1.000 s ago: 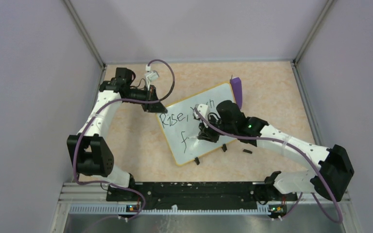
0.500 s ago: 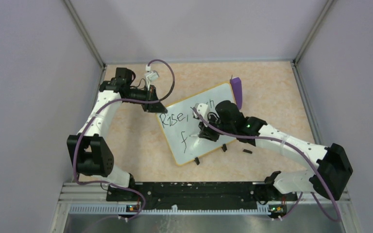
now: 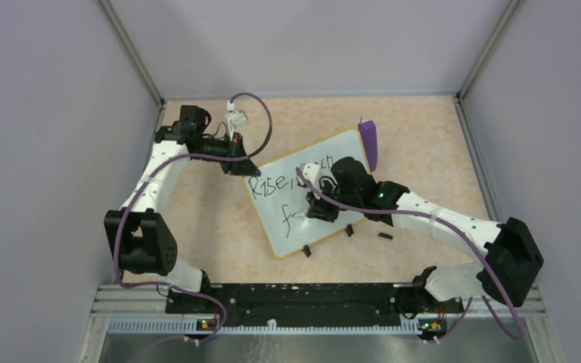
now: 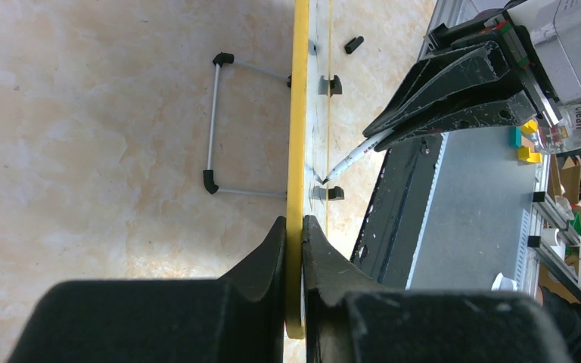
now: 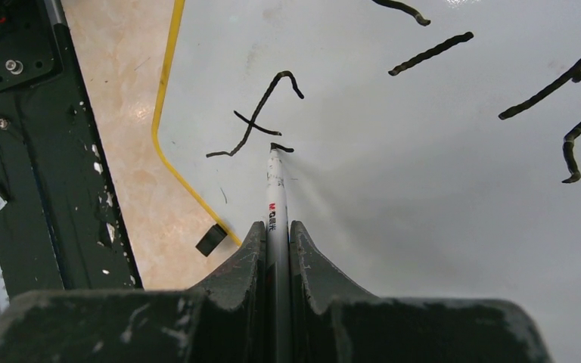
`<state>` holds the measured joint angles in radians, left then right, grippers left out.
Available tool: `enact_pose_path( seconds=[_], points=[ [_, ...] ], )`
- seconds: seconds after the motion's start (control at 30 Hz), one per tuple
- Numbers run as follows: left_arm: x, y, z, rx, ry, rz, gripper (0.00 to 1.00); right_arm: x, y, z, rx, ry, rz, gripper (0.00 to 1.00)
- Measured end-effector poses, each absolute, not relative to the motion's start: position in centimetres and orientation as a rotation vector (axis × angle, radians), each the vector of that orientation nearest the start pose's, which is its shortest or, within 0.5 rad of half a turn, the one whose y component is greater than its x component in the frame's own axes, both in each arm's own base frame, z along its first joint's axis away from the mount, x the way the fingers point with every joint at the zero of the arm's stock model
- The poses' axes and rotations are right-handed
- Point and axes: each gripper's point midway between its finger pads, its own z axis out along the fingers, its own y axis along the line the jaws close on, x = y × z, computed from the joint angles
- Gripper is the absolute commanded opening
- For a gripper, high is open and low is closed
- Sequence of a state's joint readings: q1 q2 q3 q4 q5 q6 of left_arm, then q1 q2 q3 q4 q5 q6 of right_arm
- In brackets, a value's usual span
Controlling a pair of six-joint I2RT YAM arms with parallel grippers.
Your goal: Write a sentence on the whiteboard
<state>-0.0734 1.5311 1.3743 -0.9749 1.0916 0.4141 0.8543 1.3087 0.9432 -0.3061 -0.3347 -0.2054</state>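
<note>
Whiteboard [image 3: 274, 227] sits in the middle of the worktop [image 3: 212, 219], turned so that its corners point roughly to 10, 1, 4 and 7 o'clock in the top view. From above I cannot tell whether it lies flat or leans. The left tool [image 3: 243, 168] is closed narrow on the 10 o'clock corner. In the left wrist view its fingers [image 4: 272, 249] pinch the yellow rim. The board shows edge-on there, so its writing face cannot be read. A wire leg [image 4: 212, 125] sticks out from its back toward 9 o'clock.

Of the sentence [image 3: 268, 187], only "Rise," reads clearly on the upper line, because the right arm covers most of the letters after it. The lower line shows an "f" and one short stroke. In the right wrist view the upper strokes are cut off at the 12 and 3 o'clock frame edges.

The right tool [image 5: 276, 227] is closed narrow on the marker [image 5: 274, 178]. The marker tip touches the board at that short stroke, just at 2 to 3 o'clock of the "f".

A purple block [image 3: 369, 144] stands by the board's 1 o'clock corner; whether they touch is unclear. Two black clip feet [image 3: 307, 250] sit on the 6 o'clock edge. A small black piece [image 3: 383, 236] lies on the worktop at 4 o'clock of the board, too small to identify.
</note>
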Motion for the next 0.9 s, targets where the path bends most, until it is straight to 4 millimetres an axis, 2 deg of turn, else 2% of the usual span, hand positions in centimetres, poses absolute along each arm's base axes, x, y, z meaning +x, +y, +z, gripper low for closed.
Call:
enact_pose_path(
  seconds=[0.3,0.53,0.9],
  points=[
    [28.7,-17.0,22.8,0.839,2.108,-1.261,0.0,20.2,30.9,15.3,-1.327,1.881,0.726,0.0],
    [28.7,-17.0,22.8,0.839,2.108,-1.261,0.0,19.2,30.2,13.6,-1.352,1.917,0.74,0.0],
    [28.7,-17.0,22.8,0.838,2.109,-1.262,0.0,20.0,28.6,14.1,-1.322,1.938,0.682,0.0]
  ],
)
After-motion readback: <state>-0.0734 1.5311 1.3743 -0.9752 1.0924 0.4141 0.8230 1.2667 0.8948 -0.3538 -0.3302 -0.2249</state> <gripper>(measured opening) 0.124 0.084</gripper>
